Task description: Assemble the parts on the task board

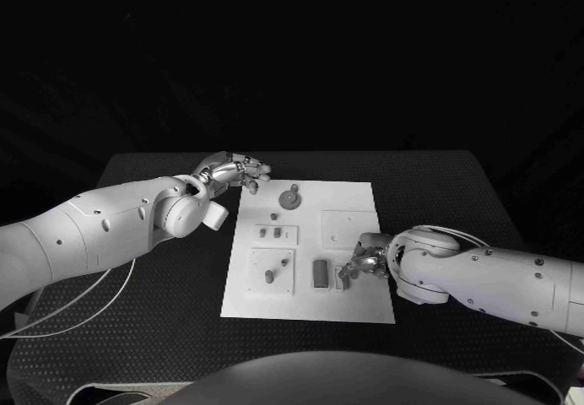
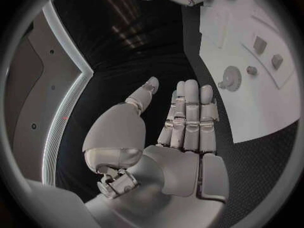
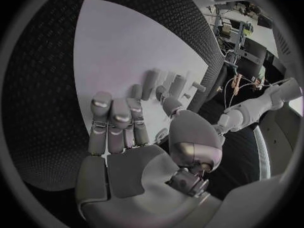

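The white task board (image 1: 353, 299) lies in the middle of the black table. On it are a grey gear (image 1: 289, 199), two small parts (image 1: 278, 232), a peg (image 1: 270, 275) and an upright block (image 1: 320, 272). My left hand (image 1: 237, 173) hovers off the board's far left corner; in the left wrist view the hand (image 2: 184, 121) has straight fingers, the thumb apart, and holds nothing, with the gear (image 2: 231, 78) beyond it. My right hand (image 1: 365, 260) hovers over the board's right side, next to the block. Its fingers (image 3: 114, 121) are curled, and the thumb is beside several parts (image 3: 158, 86).
Two raised white squares, one (image 1: 347, 226) at the board's right and one (image 1: 273, 270) at its left, carry the sockets. Black table mat (image 1: 159, 321) surrounds the board on all sides. White cables (image 1: 85, 304) trail along my left arm.
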Controlling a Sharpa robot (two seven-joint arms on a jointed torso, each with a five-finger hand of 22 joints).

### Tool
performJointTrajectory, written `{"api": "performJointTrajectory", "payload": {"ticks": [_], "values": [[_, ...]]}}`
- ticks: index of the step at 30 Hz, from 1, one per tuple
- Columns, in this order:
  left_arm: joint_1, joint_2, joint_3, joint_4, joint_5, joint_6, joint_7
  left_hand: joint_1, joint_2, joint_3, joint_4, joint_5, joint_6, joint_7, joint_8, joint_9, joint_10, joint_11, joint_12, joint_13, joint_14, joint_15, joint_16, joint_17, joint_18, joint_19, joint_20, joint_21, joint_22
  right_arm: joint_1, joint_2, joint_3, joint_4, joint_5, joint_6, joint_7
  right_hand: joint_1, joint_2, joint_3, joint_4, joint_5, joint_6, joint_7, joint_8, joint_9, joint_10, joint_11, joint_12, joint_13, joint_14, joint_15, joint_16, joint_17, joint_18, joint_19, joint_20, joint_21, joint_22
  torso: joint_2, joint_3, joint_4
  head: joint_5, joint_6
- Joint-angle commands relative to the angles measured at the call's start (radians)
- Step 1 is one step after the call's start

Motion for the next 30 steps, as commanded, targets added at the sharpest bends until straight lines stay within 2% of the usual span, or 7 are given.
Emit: {"api": "performJointTrajectory", "payload": {"ticks": [1, 9, 15, 30], "values": [[0.001, 0.001, 0.001, 0.003, -0.003, 0.014, 0.005, -0.004, 0.001, 0.004, 0.004, -0.005, 0.005, -0.001, 0.006, 0.001, -0.003, 0.002, 0.004, -0.001, -0.002, 0.002, -0.003, 0.001, 0.015, 0.004, -0.005, -0.005, 0.001, -0.011, -0.002, -0.009, -0.011, -0.034, 0.038, -0.015, 0.013, -0.001, 0.007, 0.000, -0.006, 0.002, 0.002, -0.006, -0.148, 0.006, 0.000, 0.004, 0.001, -0.001, -0.006, 0.004, -0.001, 0.015, 0.002, -0.007, 0.001, -0.001, 0.000, 0.0009, -0.0007, 0.001, 0.000], [0.001, 0.003, 0.001, 0.002, -0.003, 0.015, 0.005, -0.005, 0.001, 0.004, 0.004, -0.005, 0.005, -0.001, 0.006, 0.001, -0.003, 0.002, 0.004, -0.001, -0.002, 0.002, -0.004, 0.002, 0.015, 0.004, -0.005, -0.005, 0.001, -0.013, -0.003, -0.009, -0.012, -0.039, 0.050, -0.016, 0.046, -0.002, 0.036, 0.001, -0.006, 0.003, 0.003, -0.007, -0.149, 0.008, 0.001, 0.003, 0.001, 0.000, -0.005, 0.004, -0.002, 0.015, 0.002, -0.003, 0.001, -0.003, 0.000, 0.0003, -0.0021, 0.001, 0.000], [0.001, 0.002, 0.001, 0.002, -0.004, 0.015, 0.005, -0.005, 0.001, 0.004, 0.004, -0.005, 0.005, -0.001, 0.006, 0.001, -0.004, 0.002, 0.004, -0.001, -0.002, 0.002, -0.004, 0.002, 0.015, 0.004, -0.005, -0.005, 0.002, -0.013, -0.009, -0.009, -0.010, -0.074, 0.049, -0.020, 0.062, -0.013, 0.053, 0.001, -0.006, 0.004, 0.003, -0.007, -0.150, 0.009, 0.002, 0.003, 0.002, 0.000, -0.004, 0.004, -0.003, 0.015, 0.003, -0.001, 0.002, -0.004, -0.001, 0.0004, -0.0022, 0.000, 0.000], [0.001, 0.000, 0.001, 0.002, -0.004, 0.014, 0.004, -0.005, 0.001, 0.004, 0.004, -0.005, 0.005, -0.001, 0.006, 0.001, -0.004, 0.002, 0.005, -0.001, -0.002, 0.002, -0.004, 0.002, 0.015, 0.004, -0.005, -0.006, 0.002, -0.013, -0.045, -0.009, -0.003, -0.131, 0.044, -0.029, 0.060, -0.025, 0.057, 0.003, -0.006, 0.002, 0.005, -0.008, -0.152, 0.006, 0.003, 0.000, 0.001, 0.000, -0.003, 0.004, -0.003, 0.015, 0.003, 0.002, 0.002, -0.005, -0.001, -0.0001, -0.0009, -0.002, 0.000]]}}
